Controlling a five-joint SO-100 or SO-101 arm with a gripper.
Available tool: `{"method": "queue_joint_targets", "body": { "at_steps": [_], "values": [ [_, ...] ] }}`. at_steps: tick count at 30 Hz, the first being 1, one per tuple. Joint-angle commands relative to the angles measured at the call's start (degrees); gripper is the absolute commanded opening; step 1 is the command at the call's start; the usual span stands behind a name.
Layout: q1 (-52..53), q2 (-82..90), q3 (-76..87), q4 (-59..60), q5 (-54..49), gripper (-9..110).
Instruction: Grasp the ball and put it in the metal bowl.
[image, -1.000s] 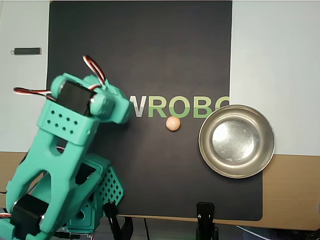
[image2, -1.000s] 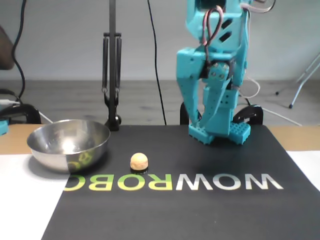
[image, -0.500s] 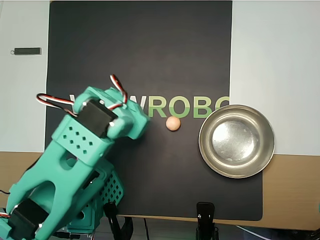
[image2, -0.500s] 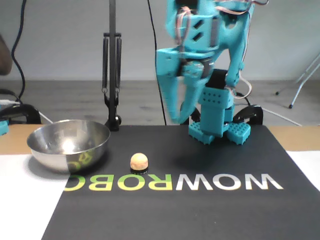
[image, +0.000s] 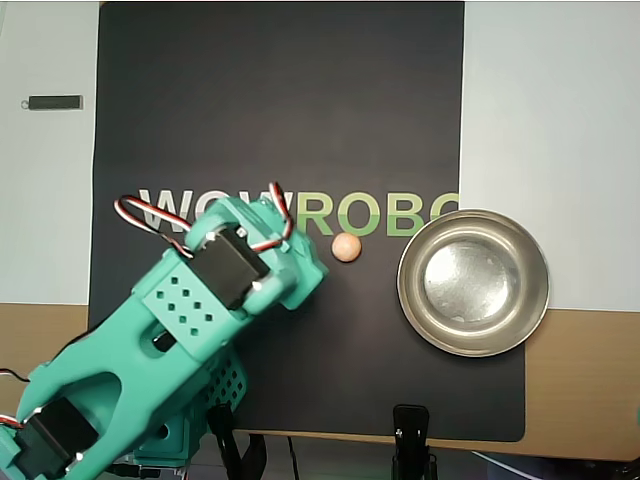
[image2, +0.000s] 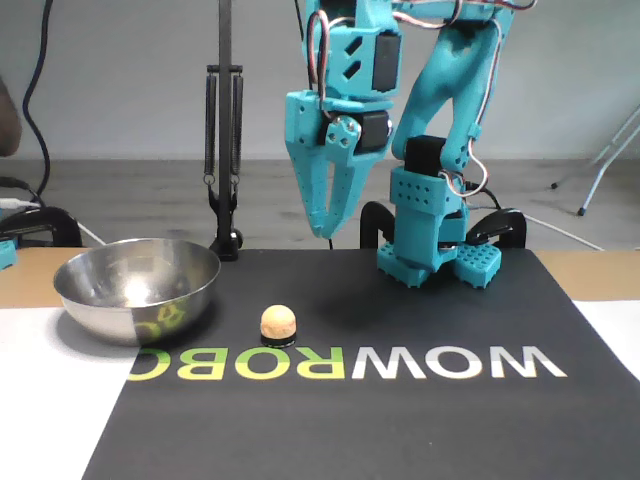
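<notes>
The ball (image2: 278, 322) rests on the black mat (image2: 400, 420) at lower center of the fixed view, right of the metal bowl (image2: 137, 288). The gripper (image2: 327, 232) hangs above and right of the ball, fingers together, holding nothing.

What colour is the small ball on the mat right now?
The small round matte ball is pale peach-orange, clearest in the fixed view against the black mat.
</notes>
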Motion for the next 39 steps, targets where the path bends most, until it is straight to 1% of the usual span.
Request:
{"method": "queue_joint_targets", "body": {
  "at_steps": [1, 5, 12, 21, 28, 39],
  "values": [
    [0.44, -0.7, -0.53, -0.35, -0.26, 6],
    [0.62, -2.64, -1.23, -0.7, -0.26, 6],
    [0.62, -3.08, -0.53, -5.89, 0.09, 6],
    [2.81, -6.24, -1.23, -6.06, -0.26, 6],
    [3.69, -9.05, -1.23, -9.67, -0.26, 6],
    [5.01, -10.99, -1.32, -10.11, -0.26, 6]
  ]
}}
